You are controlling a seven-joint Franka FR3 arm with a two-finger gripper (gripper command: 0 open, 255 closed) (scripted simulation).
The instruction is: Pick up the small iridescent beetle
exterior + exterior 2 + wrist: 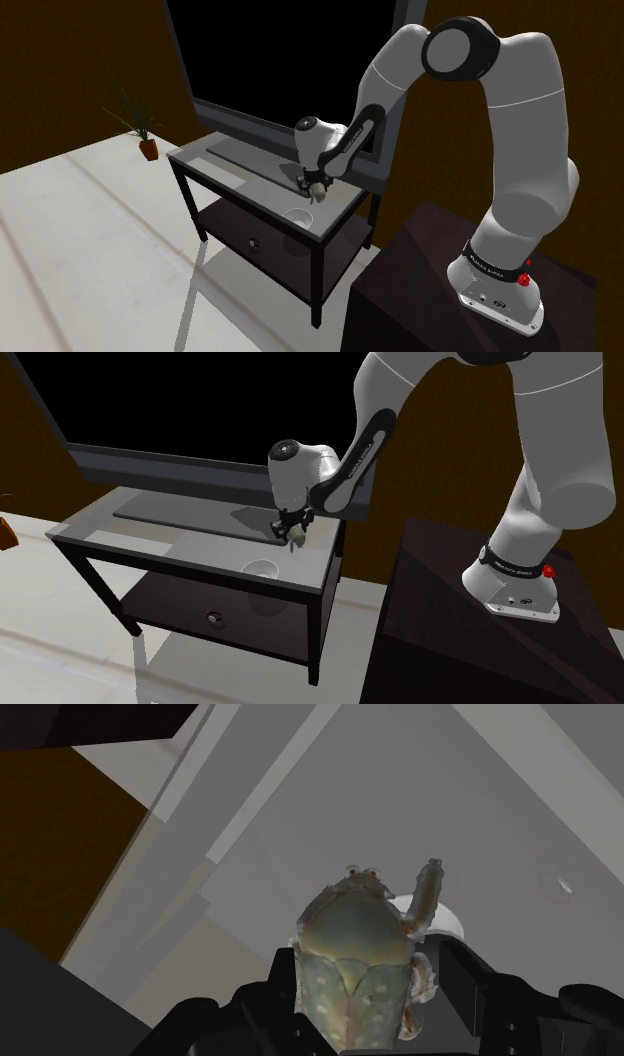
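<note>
Greenish beetle (352,949) (spotted) clasped in the tool (370,989) — above the table (150,542)

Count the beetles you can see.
1. The beetle sits clasped in the gripper, above the table near the white bowl; the arm may hide others.

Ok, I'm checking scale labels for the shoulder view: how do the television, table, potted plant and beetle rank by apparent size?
Largest to smallest:
1. television
2. table
3. potted plant, which stands farther off, so its true size is unsure
4. beetle
</note>
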